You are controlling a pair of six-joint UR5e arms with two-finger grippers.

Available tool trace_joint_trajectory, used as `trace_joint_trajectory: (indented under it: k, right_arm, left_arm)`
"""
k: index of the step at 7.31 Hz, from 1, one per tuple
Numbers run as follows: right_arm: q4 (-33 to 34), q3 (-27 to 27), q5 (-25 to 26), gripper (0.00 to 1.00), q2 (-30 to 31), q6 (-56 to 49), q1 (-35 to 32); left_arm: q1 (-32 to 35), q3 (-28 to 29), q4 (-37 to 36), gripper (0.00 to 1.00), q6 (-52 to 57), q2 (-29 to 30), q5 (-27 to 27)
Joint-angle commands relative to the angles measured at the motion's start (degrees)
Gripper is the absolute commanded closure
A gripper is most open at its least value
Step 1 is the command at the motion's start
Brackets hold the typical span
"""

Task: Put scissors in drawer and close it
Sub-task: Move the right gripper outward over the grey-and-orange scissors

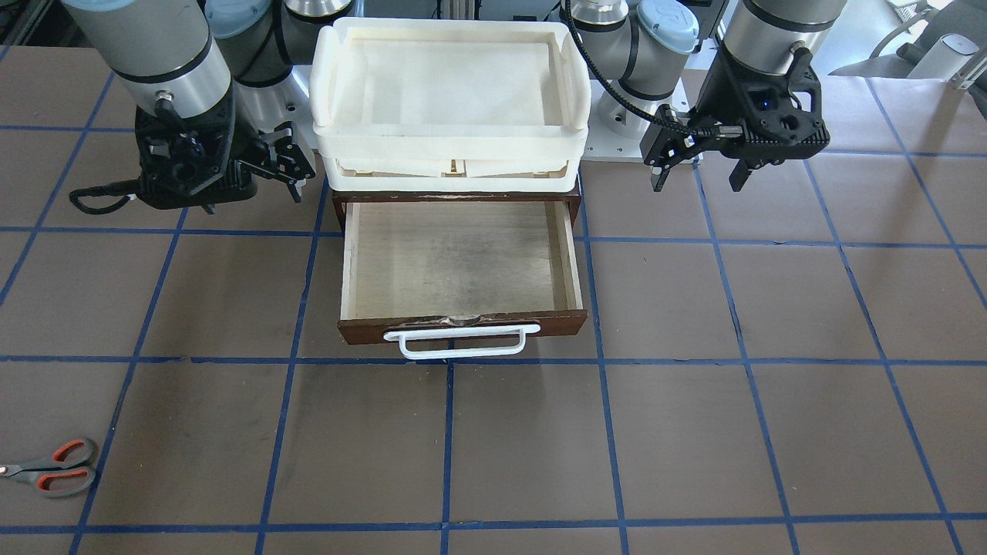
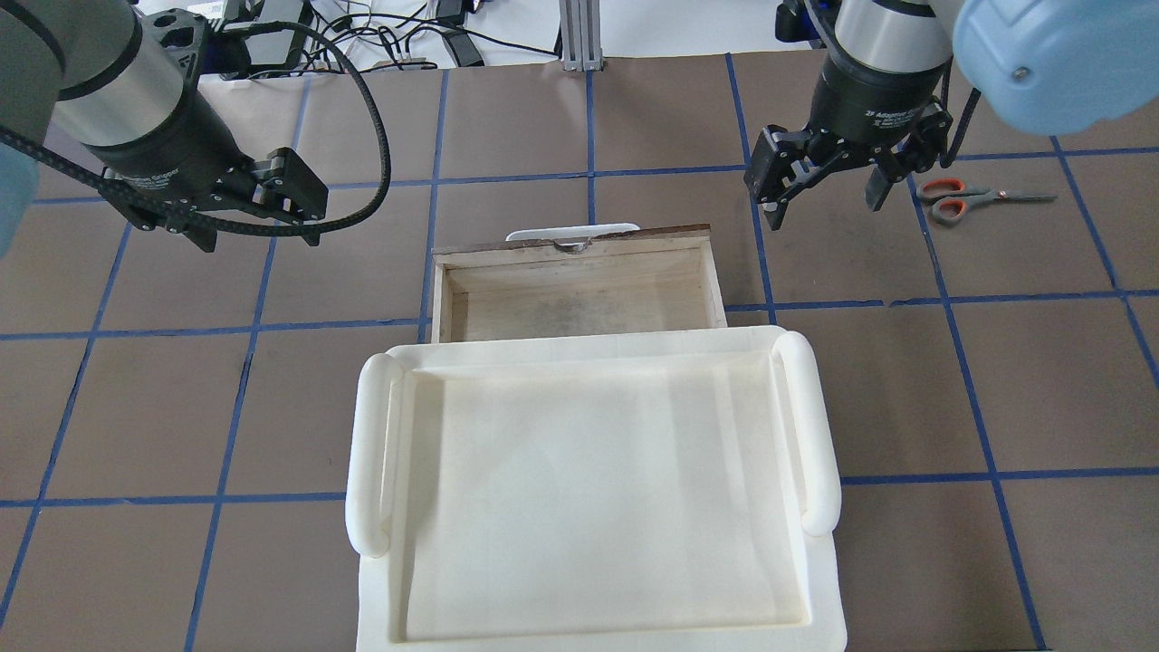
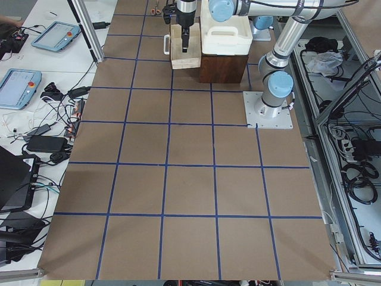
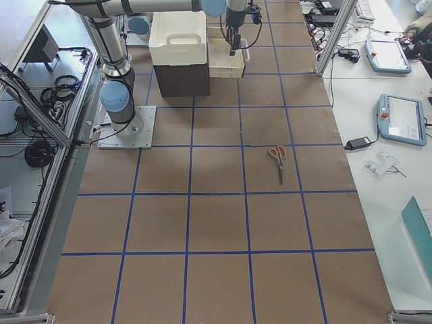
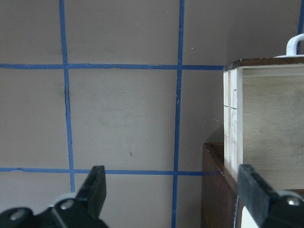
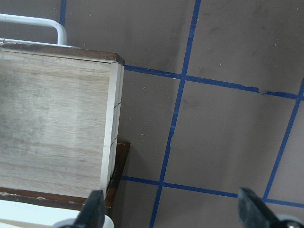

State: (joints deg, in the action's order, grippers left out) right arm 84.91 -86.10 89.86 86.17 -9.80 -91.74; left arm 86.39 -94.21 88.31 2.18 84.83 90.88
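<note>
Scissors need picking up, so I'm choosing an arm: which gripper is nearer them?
The right gripper: it hangs on the same side of the open drawer as the scissors, while the left gripper is on the drawer's opposite side, farther away.

Robotics lab, table (image 3: pixel 190 190) with blue tape grid, teach pendants (image 3: pixel 56 37) upper left in exterior left view, loose cables (image 3: pixel 44 128) below

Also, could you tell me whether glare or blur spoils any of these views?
Overhead exterior: the white tray is nearly washed out. Exterior front-facing: sharp, but the scissors are clipped by the edge. Wrist views: evenly lit, no glare.
</note>
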Motion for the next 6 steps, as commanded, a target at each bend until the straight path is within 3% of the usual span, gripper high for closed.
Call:
trace_joint_trajectory:
  k: [1, 4, 6]
  right_arm:
    - [-0.45, -0.12, -0.12, 0.0, -0.12, -13.67, 7.76]
    - [0.42, -3.36, 0.23, 0.0, -2.04, -40.2, 17.97]
    - [4.78, -3.46, 2.51, 0.0, -8.08, -52.19, 22.37]
  left_arm:
    - [0.0, -0.01, 0.2, 0.0, 0.02, 0.08, 0.17]
    - [0.0, -0.01, 0.03, 0.0, -0.07, -0.18, -0.43]
    - [0.0, -0.01, 0.03, 0.0, -0.15, 0.34, 0.0]
